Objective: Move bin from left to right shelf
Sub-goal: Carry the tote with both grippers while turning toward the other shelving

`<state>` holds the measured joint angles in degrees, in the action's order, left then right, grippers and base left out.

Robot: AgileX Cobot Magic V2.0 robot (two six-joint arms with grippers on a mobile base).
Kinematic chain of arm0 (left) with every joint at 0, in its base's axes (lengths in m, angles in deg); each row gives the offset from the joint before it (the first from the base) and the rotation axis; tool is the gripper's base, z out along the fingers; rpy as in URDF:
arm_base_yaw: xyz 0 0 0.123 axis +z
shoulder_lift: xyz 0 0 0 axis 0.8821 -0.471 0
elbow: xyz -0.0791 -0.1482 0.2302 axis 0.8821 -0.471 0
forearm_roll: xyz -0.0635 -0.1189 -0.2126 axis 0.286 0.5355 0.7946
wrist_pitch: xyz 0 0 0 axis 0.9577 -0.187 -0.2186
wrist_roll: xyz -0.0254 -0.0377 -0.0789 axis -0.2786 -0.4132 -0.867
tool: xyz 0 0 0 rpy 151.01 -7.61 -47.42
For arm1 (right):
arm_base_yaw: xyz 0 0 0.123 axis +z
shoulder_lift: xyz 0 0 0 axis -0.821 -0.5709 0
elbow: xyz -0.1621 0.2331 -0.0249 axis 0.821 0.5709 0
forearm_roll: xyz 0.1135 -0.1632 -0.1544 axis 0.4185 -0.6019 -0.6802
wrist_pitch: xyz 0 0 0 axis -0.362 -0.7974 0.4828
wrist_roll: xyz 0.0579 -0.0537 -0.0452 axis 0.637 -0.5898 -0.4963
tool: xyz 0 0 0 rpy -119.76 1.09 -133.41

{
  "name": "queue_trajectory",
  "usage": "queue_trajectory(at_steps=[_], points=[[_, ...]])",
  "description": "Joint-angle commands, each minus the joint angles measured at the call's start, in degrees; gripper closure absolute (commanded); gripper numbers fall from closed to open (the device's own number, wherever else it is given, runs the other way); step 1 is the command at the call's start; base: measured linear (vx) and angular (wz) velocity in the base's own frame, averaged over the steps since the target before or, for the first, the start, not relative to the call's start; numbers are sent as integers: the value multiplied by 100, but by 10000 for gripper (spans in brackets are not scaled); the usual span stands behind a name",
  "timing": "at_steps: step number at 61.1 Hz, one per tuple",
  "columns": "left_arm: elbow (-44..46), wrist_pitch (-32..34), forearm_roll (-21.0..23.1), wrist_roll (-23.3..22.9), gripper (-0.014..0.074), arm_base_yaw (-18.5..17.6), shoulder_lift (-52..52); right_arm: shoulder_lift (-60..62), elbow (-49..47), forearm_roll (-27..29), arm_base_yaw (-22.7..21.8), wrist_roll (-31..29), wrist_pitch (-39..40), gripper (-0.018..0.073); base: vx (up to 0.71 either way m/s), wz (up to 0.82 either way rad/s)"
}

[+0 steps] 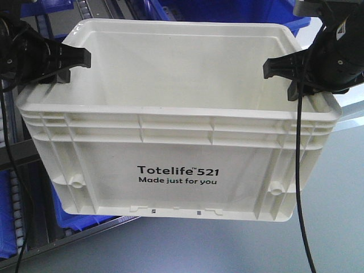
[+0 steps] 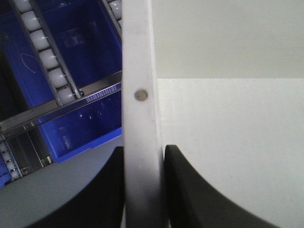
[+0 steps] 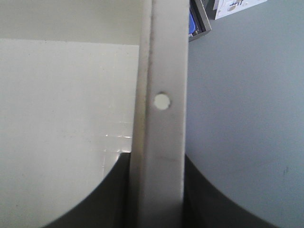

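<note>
The bin [image 1: 182, 142], a large white tote printed "Totelife 521", hangs level in the air between my two arms. My left gripper [image 1: 74, 65] is shut on its left rim and my right gripper [image 1: 281, 77] on its right rim. In the left wrist view the white rim [image 2: 138, 71] runs straight up between the black fingers [image 2: 190, 190] of the left gripper [image 2: 144, 156]. In the right wrist view the rim [image 3: 161, 71] is likewise pinched by the right gripper [image 3: 156, 161]. A grey roller shelf [image 1: 85, 230] lies behind and left; I cannot tell whether it is the right shelf.
Blue bins [image 1: 74, 219] sit on the rack below the tote's left corner, and another blue bin [image 1: 227, 11] shows behind its far rim. White rollers [image 2: 42, 42] and a silver rail [image 2: 71, 102] cross over a blue bin [image 2: 80, 52]. Grey floor [image 1: 227, 244] lies beneath.
</note>
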<state>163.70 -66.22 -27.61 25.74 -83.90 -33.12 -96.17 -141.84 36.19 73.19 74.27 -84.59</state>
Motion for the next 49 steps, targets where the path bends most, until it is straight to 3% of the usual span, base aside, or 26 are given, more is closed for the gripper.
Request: queue_trajectory(at_steps=[1, 49], points=[[205, 376, -352, 75, 536, 3, 255, 311, -229, -412, -49, 21, 415, 557, 3, 19], [205, 376, -352, 75, 536, 3, 255, 311, -229, -412, -49, 21, 415, 557, 2, 28]])
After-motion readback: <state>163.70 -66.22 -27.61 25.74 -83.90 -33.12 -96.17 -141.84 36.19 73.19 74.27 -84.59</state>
